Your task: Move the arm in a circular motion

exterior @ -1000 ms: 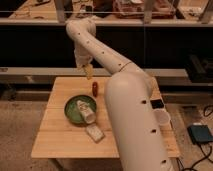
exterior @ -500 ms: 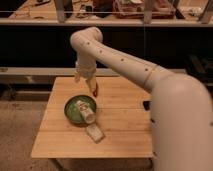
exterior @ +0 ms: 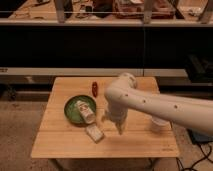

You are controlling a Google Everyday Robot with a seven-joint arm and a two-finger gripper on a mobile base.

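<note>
The cream-white arm (exterior: 150,102) of thick rounded segments with small dark dots reaches in from the right edge over the wooden table (exterior: 55,140). It bends at an elbow near the table's back middle and points down. Its narrow gripper (exterior: 120,128) hangs well above the table, right of the green bowl (exterior: 71,111).
The green bowl holds a white bottle (exterior: 85,111) lying on its side. A pale packet (exterior: 95,133) lies in front of the bowl. A small red object (exterior: 94,88) stands at the table's back. A white cup (exterior: 160,123) sits at the right, under the arm. Dark shelving runs behind.
The arm has swung from the table's back left to its middle, and the tip has come forward and down. The arm's thick near segment has dropped out to the right.
</note>
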